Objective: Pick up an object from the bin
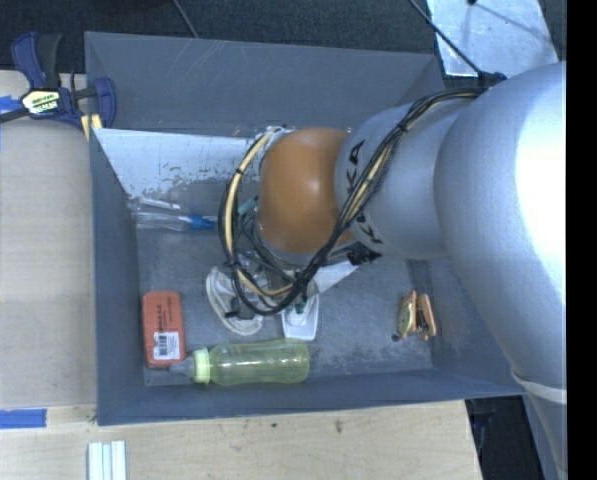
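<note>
1. gripper [265, 306] low over the middle of the bin [118, 268], mostly hidden under the arm's orange cover [298, 193] and a tangle of cables [246, 268]; open or closed, cannot tell.
2. pale whitish bits showing just below the cover, on either side of the cables; part of the robot or a loose thing, unclear.
3. nearest thing: yellow-green bottle [253, 362], lying on its side along the near wall, just below the gripper.
4. red-orange block [162, 328] with a white label, close beside the bottle's cap end, on the left.
5. clear pen-like tube [173, 218] with a blue tip toward the far left; small brown-and-gold piece [416, 316] well apart on the right.
</note>
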{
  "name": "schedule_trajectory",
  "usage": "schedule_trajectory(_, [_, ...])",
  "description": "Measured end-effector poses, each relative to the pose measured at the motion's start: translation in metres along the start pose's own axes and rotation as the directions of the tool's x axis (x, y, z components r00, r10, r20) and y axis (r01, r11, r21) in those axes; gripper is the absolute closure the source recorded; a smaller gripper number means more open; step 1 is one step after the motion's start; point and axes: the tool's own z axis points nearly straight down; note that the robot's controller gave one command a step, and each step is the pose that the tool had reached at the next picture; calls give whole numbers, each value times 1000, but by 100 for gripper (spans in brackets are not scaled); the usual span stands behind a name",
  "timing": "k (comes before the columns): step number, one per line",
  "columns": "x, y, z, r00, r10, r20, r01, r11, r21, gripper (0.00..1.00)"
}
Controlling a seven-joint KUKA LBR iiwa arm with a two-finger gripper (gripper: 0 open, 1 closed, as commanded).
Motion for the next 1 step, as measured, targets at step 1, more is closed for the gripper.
schedule_trajectory(1, [0,0,-11,1000,0,-3,0,1000,1,100])
